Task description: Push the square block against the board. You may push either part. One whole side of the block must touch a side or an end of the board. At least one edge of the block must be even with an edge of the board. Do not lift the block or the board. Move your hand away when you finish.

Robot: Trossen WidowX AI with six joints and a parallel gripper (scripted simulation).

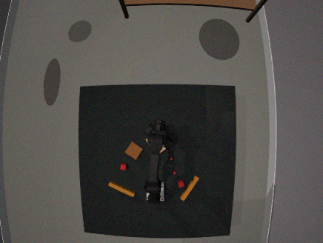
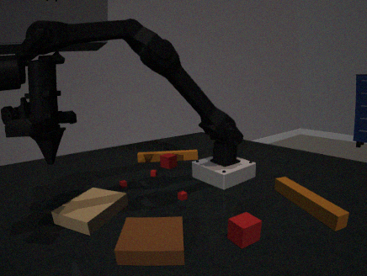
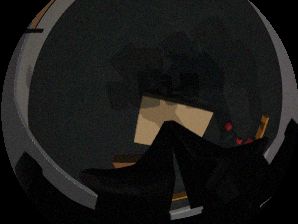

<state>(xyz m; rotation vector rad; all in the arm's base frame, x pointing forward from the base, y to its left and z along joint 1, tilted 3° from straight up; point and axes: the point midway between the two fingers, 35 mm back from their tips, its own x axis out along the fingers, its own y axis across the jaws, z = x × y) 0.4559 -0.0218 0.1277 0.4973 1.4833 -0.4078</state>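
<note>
Hovering above the bench (image 1: 107,111) (image 2: 202,252) (image 3: 75,90), my hand (image 2: 51,161) (image 3: 168,125) is clenched on nothing; the tan block (image 2: 90,204) (image 3: 192,117) lies beside the brown block (image 1: 133,150) (image 2: 150,240) (image 3: 125,161).

Two orange bars (image 1: 121,189) (image 2: 309,202) (image 3: 262,128), red cubes (image 1: 123,167) (image 2: 244,230) (image 3: 228,127) large and small, dark mat (image 1: 111,111) (image 2: 208,236) (image 3: 75,100), blue cabinet (image 2: 362,111)

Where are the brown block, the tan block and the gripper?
Brown block (image 1: 133,150) (image 2: 151,236): top and exterior views, upper face.
Tan block (image 2: 90,203) (image 3: 194,117): exterior and wrist views, upper face.
Gripper (image 2: 50,162): exterior view, at its fingertips.

dim light | grey walls (image 2: 261,55) | blue cabinet (image 2: 361,107), seemingly drawered
</note>
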